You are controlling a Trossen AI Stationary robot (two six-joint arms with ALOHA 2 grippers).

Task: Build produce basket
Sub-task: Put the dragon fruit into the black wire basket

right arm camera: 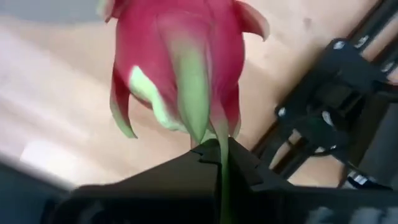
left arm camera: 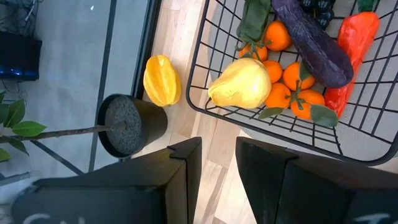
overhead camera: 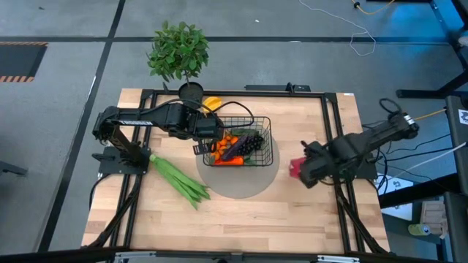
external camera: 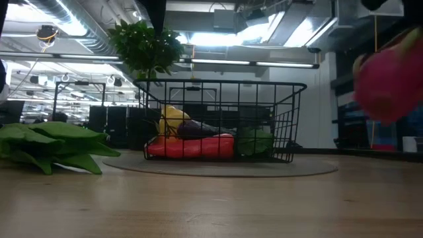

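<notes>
The black wire basket stands on a round grey mat at mid-table. It holds a yellow pear, oranges, a purple eggplant, dark grapes and a red-orange piece. Long green stalks lie flat on the table left of the basket. My left gripper hovers open above the basket's left rim, with nothing between its fingers. My right gripper is shut on a pink dragon fruit near the table's right edge. My right gripper pinches a thin green scale at one end of the dragon fruit between its two shut fingers, along their length. The fingers come from above, pointing down. The fruit hangs below them, lifted well clear of the table.
A black pot with a leafy plant stands at the far edge behind the basket, with a yellow ridged fruit on the table beside it. Bare wood lies along the near side, and black frame rails border the table.
</notes>
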